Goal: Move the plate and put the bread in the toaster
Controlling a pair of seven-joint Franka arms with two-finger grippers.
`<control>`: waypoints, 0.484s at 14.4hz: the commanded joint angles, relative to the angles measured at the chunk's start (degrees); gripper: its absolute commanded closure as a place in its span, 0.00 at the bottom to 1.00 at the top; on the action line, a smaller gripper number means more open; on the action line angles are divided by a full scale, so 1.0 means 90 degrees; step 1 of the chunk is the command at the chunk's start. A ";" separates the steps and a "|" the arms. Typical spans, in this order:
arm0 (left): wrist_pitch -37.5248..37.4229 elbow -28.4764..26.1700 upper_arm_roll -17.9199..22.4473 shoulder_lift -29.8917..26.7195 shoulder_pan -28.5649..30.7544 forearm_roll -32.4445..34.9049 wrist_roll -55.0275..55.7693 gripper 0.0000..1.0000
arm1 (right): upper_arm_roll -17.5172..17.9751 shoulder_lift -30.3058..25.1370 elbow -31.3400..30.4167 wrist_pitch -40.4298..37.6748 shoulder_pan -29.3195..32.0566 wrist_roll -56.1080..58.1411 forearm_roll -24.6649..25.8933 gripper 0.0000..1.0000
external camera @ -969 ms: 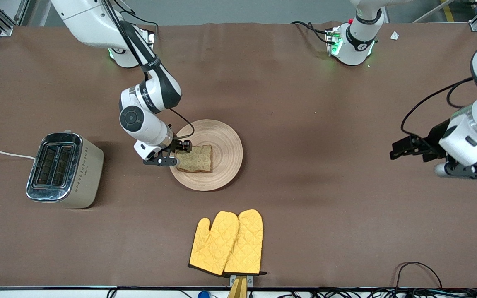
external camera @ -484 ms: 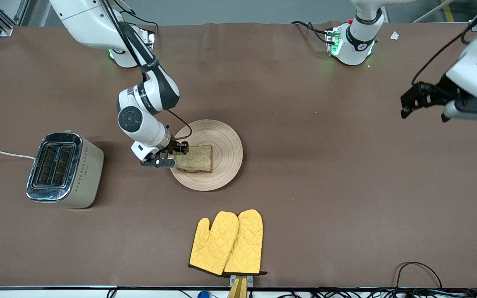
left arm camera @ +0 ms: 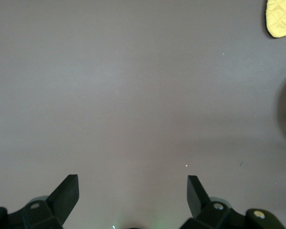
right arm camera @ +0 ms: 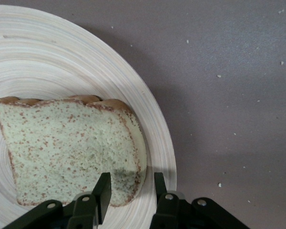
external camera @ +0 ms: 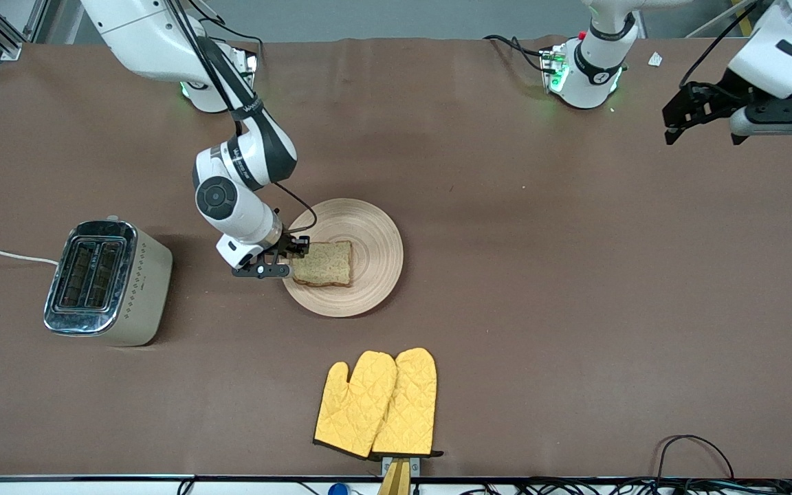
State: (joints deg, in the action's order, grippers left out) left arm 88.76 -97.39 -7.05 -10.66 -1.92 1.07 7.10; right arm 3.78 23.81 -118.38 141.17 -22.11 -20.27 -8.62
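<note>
The light wooden plate (external camera: 372, 230) lies mid-table with the speckled bread slice (external camera: 324, 263) on it, on the part toward the toaster. My right gripper (external camera: 298, 256) is low at the slice's edge on that side. In the right wrist view its fingers (right arm camera: 103, 191) are parted around a corner of the bread (right arm camera: 71, 148): one over the slice, the other over the plate's rim (right arm camera: 152, 138). The beige toaster (external camera: 104, 282) stands toward the right arm's end, its slots empty. My left gripper (external camera: 674, 120) is open and empty, high over the left arm's end of the table.
A pair of yellow oven mitts (external camera: 377, 402) lies nearer to the front camera than the plate; a mitt tip (left arm camera: 281, 16) shows in the left wrist view. The toaster's white cord (external camera: 4, 254) runs off the table's end. Cables lie along the front edge.
My left arm has lifted and swung toward its base, its gripper still open. My right gripper has edged slightly toward the toaster at the bread's edge. The bread and the plate have not moved.
</note>
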 commanded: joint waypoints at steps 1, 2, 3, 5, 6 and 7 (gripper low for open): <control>-0.0086 -0.0087 0.0510 -0.0114 -0.0333 0.0154 -0.0027 0.00 | 0.0000 -0.0224 -0.0245 0.0076 0.0005 -0.0072 0.0118 0.64; -0.0086 -0.0048 0.0501 -0.0066 -0.0285 0.0164 -0.0037 0.00 | 0.0000 -0.0253 -0.0245 0.0076 0.0005 -0.0072 0.0118 0.65; -0.0086 0.0020 0.0501 -0.0017 -0.0284 0.0164 -0.0037 0.00 | 0.0000 -0.0263 -0.0245 0.0105 0.0005 -0.0072 0.0128 0.66; -0.0086 0.0341 0.0481 0.0275 -0.0323 0.0164 -0.0037 0.00 | 0.0000 -0.0273 -0.0254 0.0125 -0.0014 -0.0063 0.0128 0.66; -0.0115 0.0459 0.0462 0.0392 -0.0352 0.0164 -0.0037 0.00 | -0.0020 -0.0302 -0.0293 0.0125 0.0005 -0.0063 0.0225 0.66; -0.0116 0.0527 0.0462 0.0442 -0.0372 0.0164 -0.0037 0.00 | -0.0097 -0.0312 -0.0313 0.0154 0.0025 -0.0072 0.0400 0.66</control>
State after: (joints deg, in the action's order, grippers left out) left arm 88.60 -96.20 -2.74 -9.27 -4.45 1.11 6.72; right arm 3.67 23.40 -118.43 141.44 -22.11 -20.28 -7.41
